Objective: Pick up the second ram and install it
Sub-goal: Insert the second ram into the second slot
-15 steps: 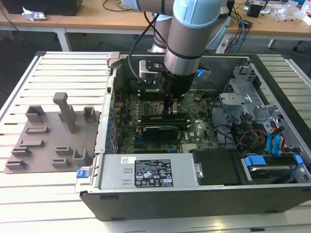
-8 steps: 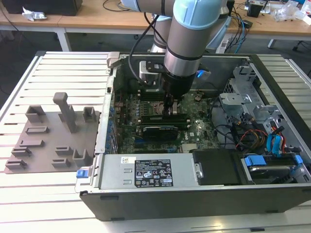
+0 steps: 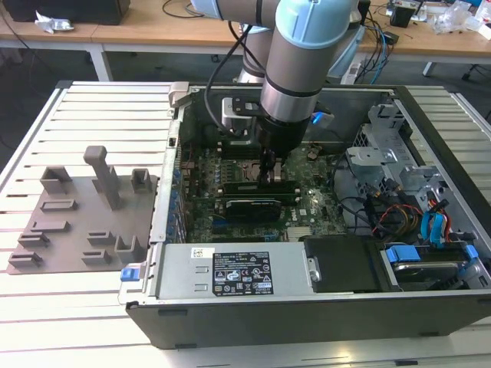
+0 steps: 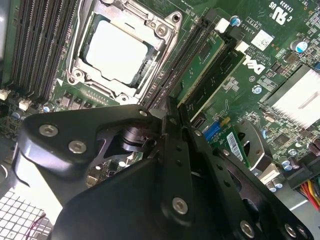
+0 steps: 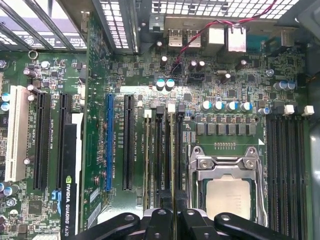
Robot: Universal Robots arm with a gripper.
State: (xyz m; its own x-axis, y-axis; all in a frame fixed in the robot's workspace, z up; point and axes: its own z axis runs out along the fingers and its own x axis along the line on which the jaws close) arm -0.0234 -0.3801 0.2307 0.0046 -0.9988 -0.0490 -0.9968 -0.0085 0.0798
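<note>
Beside the CPU socket [image 4: 117,50], the hand [image 5: 175,220] stands with its fingers drawn narrow on the top edge of the second ram [image 5: 174,160], held upright over a slot, apparently so the stick can seat straight into the motherboard [image 5: 140,75].

Slatted table [image 3: 92,103] bearing computer case [image 3: 307,307], grey fixture [image 3: 84,215]

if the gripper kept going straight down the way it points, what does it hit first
Most likely the memory slots beside the CPU socket: the gripper points down at the motherboard there. The remaining gap is unclear.
</note>
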